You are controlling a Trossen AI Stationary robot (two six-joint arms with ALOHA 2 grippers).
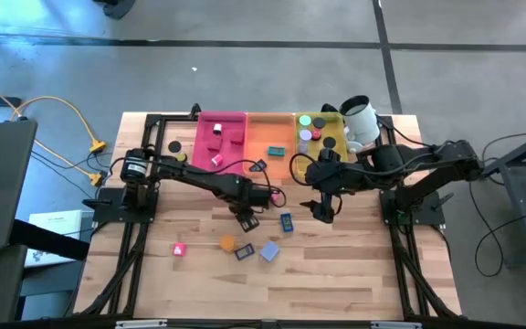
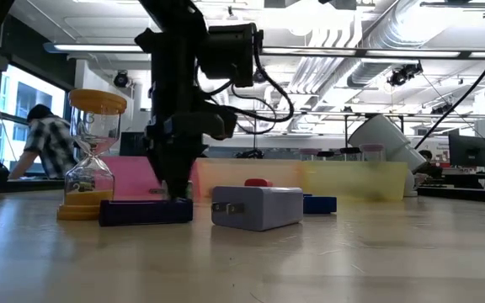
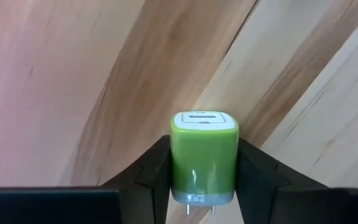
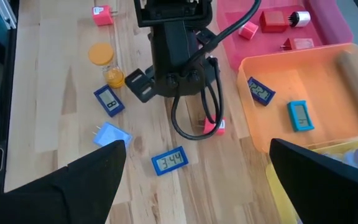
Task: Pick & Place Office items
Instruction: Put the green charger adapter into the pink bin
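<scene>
Mid-tabletop [image 1: 336, 274], the left gripper [image 3: 205, 180] has its fingers [image 3: 157, 177] clamped on a green charger block [image 3: 204, 158] just above the wood, while the right gripper [image 1: 325, 211] hovers beside it, fingers spread wide and empty.

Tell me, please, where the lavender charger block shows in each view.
High: lavender charger block, lower middle.
Low: middle foreground.
Left wrist: absent; only a green charger shows.
Right wrist: beside a blue clock, at.
Landmark: orange sand timer nearby, in those three views.
</scene>
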